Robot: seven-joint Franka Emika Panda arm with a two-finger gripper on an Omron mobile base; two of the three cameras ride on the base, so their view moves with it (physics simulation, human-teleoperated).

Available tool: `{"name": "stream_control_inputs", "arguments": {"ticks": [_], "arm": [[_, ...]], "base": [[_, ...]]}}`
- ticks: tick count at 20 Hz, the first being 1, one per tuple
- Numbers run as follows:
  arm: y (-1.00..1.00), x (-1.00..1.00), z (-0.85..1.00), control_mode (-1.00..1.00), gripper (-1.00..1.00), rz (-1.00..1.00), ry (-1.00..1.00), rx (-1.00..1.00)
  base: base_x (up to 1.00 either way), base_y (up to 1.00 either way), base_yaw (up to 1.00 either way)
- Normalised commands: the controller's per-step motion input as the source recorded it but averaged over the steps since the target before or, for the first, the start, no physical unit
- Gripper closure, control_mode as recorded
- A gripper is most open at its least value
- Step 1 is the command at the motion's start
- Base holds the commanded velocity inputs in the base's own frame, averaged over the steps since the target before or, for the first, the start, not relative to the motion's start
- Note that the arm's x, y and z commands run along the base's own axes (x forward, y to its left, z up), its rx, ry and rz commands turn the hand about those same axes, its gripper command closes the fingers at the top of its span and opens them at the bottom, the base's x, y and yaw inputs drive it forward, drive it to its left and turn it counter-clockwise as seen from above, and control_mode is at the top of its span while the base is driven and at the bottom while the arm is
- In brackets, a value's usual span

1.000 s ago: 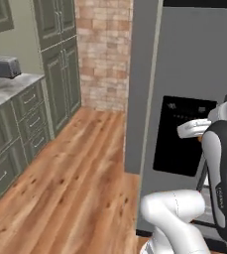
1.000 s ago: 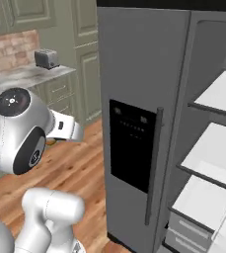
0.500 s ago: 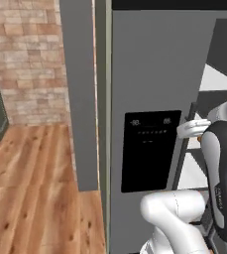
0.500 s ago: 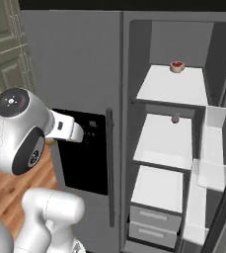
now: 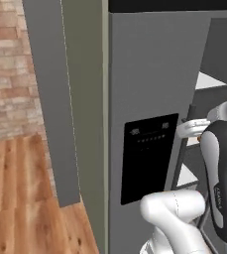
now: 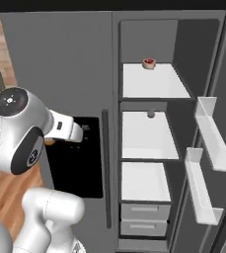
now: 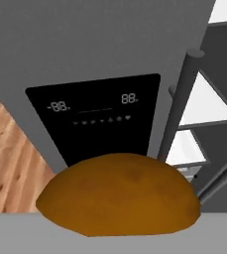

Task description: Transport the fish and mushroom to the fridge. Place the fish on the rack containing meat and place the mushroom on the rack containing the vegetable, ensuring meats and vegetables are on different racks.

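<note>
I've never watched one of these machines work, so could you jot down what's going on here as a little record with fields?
Place: simulated kitchen, in front of the fridge
Fridge doors: left one shut, with the black dispenser panel; right one swung open
Top shelf: a small red-and-tan item at the back
Middle shelf: a small grey item at the back
Lower shelf: two drawers under it
Gripper: shut on the mushroom, an orange-brown lump, facing the dispenser panel
Floor: wooden planks
</note>
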Motion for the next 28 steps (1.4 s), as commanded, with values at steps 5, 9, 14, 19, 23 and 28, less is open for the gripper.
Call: {"name": "stream_control_inputs", "arguments": {"ticks": [5,9,14,19,23,28], "arm": [[0.00,0.00,0.00,1.00,1.00,0.00,0.00,0.00],[0.00,0.00,0.00,1.00,1.00,0.00,0.00,0.00],[0.00,0.00,0.00,1.00,1.00,0.00,0.00,0.00],[0.00,0.00,0.00,1.00,1.00,0.00,0.00,0.00],[0.00,0.00,0.00,1.00,1.00,0.00,0.00,0.00],[0.00,0.00,0.00,1.00,1.00,0.00,0.00,0.00]], "base": [[-0.16,-0.17,-0.27],[-0.12,-0.59,-0.15],[0.02,-0.38,-0.22],[0.65,-0.07,-0.20],[0.53,-0.35,-0.13],[0.16,-0.48,-0.07]]}}
